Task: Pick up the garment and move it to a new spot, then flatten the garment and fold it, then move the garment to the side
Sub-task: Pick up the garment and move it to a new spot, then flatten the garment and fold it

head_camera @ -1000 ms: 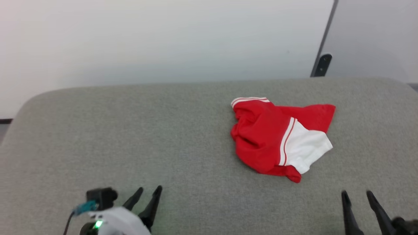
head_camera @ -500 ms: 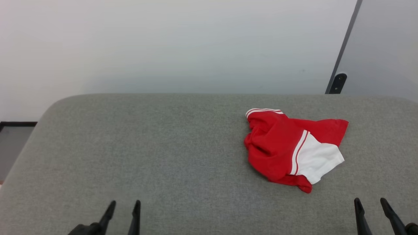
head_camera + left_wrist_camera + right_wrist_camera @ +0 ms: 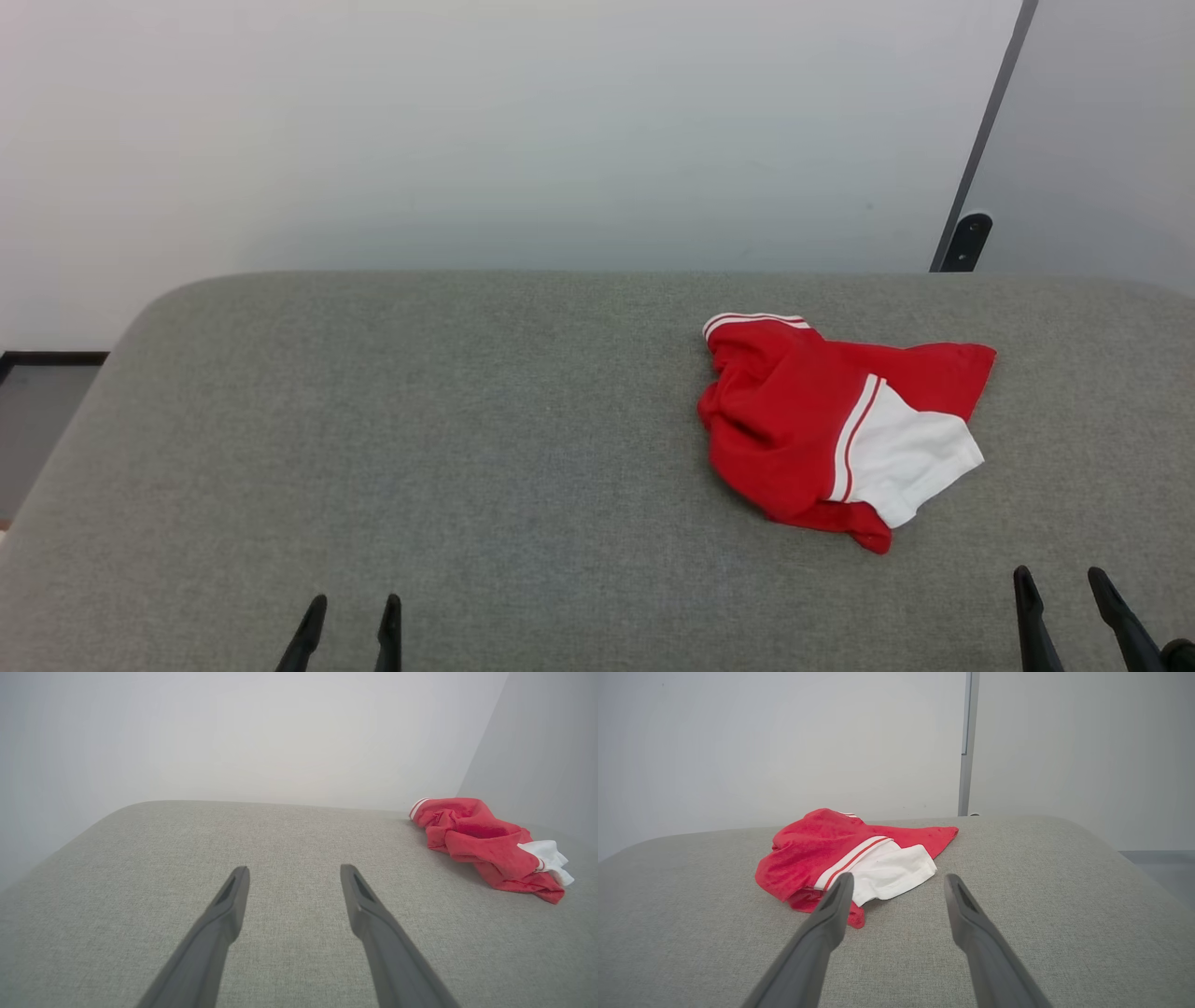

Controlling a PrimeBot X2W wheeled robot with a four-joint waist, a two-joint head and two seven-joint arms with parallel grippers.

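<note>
Red-and-white garment (image 3: 822, 425) lies crumpled right of centre in the head view, on a grey fabric surface (image 3: 448, 429). White sleeve faces lower right; striped trim sits at the heap's upper left. Left gripper (image 3: 355, 605) at bottom edge, left of centre: jaws apart, holding nothing. Right gripper (image 3: 1060, 574) at lower right corner: jaws apart, empty, near the garment, not touching. Pale wall (image 3: 467, 140) behind.

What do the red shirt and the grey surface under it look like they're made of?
Red shirt: soft matte knit cloth, likely cotton or polyester; it lies in limp crumpled folds. Grey surface: matte woven upholstery fabric, going by its fine visible weave; rounded corners suggest padding underneath.
</note>
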